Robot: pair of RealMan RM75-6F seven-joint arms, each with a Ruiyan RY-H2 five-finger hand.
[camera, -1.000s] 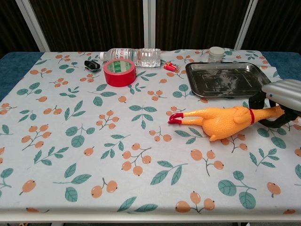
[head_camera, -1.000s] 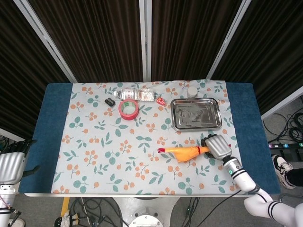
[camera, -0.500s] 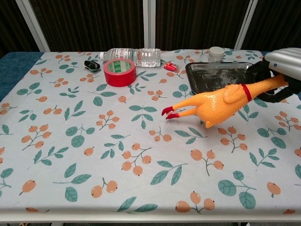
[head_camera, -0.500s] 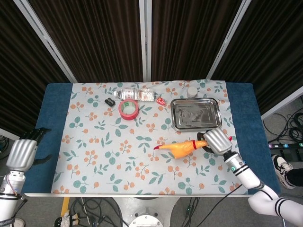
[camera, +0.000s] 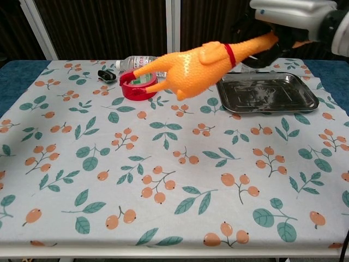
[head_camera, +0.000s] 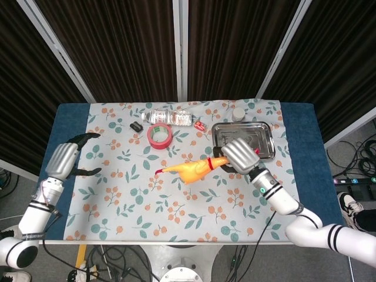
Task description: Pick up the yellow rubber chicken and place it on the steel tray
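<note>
Above flowery table (head_camera: 135, 194): right hand (head_camera: 239, 155), fingers clamped on soft, orange-yellow rubber chicken (camera: 188, 68) by neck; left hand (head_camera: 61, 161) spread, empty.

dark ribbed curtains (head_camera: 235, 47) with pale slanted poles (head_camera: 56, 44) hang behind the table (head_camera: 302, 126); cables (head_camera: 361, 155) litter the grey floor.

Silver-backed hands (head_camera: 239, 155), seemingly black fingers, white forearms (head_camera: 282, 202).
</note>
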